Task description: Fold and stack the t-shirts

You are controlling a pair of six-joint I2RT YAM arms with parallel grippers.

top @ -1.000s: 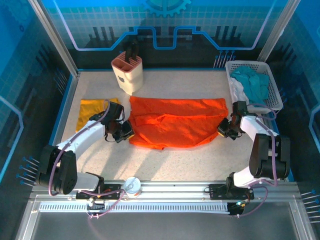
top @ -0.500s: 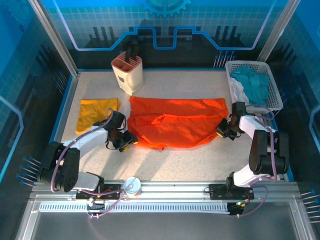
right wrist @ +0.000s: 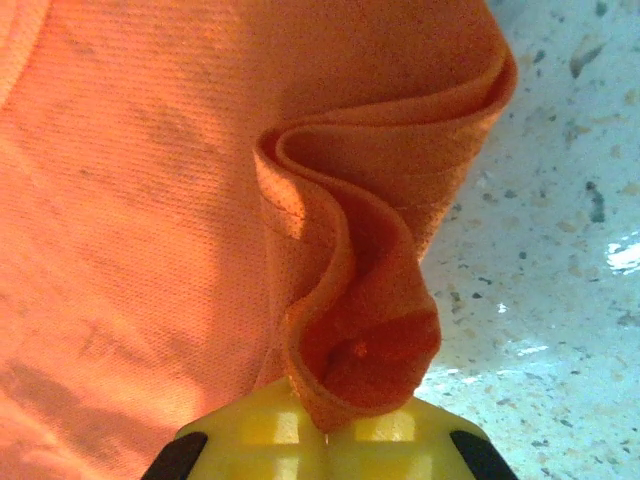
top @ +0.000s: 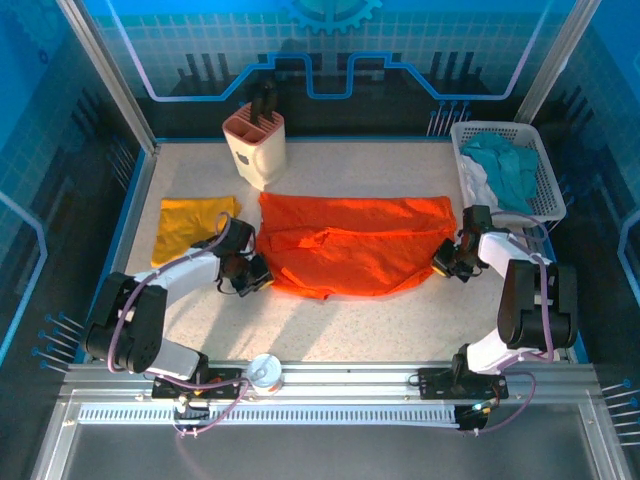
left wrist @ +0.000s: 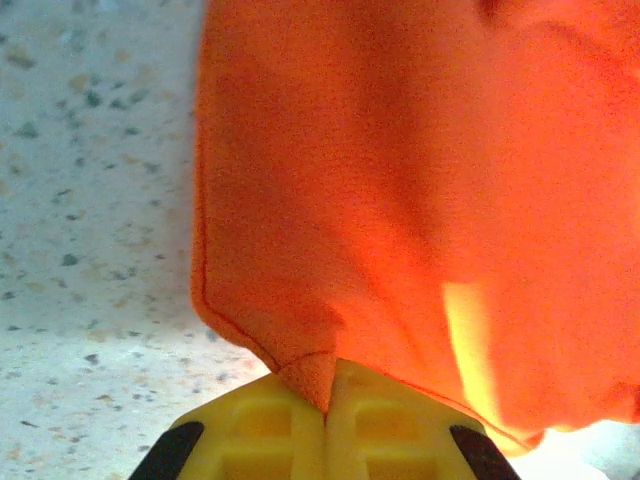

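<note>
The orange-red t-shirt [top: 350,245] lies spread and wrinkled across the middle of the table. My left gripper [top: 258,272] is shut on its near-left corner; in the left wrist view a pinch of orange cloth [left wrist: 310,370] sits between the yellow fingers [left wrist: 385,420], at my left gripper [left wrist: 327,400]. My right gripper [top: 443,262] is shut on the shirt's right edge, where a rolled fold of orange cloth [right wrist: 360,350] is clamped at my right gripper [right wrist: 325,420]. The mustard-yellow t-shirt [top: 190,222] lies folded at the left, behind the left arm.
A pale knife-block-like holder [top: 256,145] stands at the back, left of centre. A white basket [top: 545,190] holding teal and white cloths [top: 503,165] sits at the back right. A small round tin [top: 265,370] rests on the front rail.
The left gripper opened briefly, shifted along the shirt's near-left edge, and shut on the orange corner. The right gripper kept its hold and barely moved.
</note>
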